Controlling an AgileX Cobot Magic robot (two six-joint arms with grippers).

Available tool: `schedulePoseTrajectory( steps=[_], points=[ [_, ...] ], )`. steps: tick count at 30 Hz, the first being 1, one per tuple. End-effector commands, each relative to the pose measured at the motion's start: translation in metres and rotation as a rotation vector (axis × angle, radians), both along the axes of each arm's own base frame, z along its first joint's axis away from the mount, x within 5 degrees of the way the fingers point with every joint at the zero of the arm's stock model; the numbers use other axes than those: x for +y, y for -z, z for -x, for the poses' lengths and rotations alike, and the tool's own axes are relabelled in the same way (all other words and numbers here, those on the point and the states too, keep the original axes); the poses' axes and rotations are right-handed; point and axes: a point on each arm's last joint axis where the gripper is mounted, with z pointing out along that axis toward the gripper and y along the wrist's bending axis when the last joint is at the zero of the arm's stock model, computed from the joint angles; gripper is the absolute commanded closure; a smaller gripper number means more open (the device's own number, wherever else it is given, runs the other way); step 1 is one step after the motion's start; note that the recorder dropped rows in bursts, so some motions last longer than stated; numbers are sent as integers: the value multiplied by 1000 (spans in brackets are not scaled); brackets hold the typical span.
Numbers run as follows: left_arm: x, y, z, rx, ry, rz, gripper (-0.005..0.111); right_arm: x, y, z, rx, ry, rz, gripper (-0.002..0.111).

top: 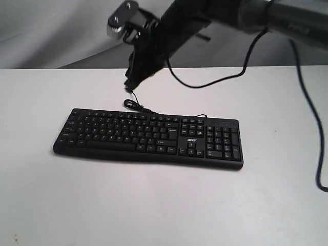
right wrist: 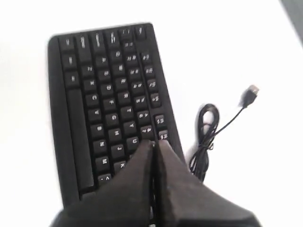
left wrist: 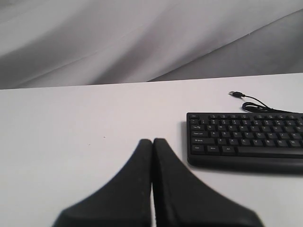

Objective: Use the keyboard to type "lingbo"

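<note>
The long black keyboard (top: 148, 138) with a white acer logo lies on the white table (top: 164, 205). My right gripper (top: 130, 88) hangs shut and empty above the keyboard's far edge, left of its middle, near the coiled cable. In the right wrist view the shut fingertips (right wrist: 155, 143) sit over the number row of the keyboard (right wrist: 109, 104). My left gripper (left wrist: 152, 141) is shut and empty above bare table, off the left end of the keyboard (left wrist: 246, 137). It does not show in the exterior view.
The keyboard's thin cable (top: 134, 105) lies coiled behind its far edge, with the unplugged USB plug (right wrist: 252, 92) loose on the table. The right arm's own black cable (top: 307, 102) hangs down at the right. Grey cloth (left wrist: 142, 42) backs the table.
</note>
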Motion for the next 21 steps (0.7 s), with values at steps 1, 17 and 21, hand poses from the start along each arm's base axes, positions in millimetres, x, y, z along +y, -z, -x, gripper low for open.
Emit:
schedulePoseTrajectory(
  steps=[1,17,21],
  points=[
    [0,1,0,-7,0,5,106,-32,-92,43,-144,43,-51,108],
    [0,1,0,-7,0,5,106,-201,-177,283,-738,332,-625,108],
    [0,1,0,-7,0,5,106,-230,-182,329,-838,326,-719,108]
  ],
)
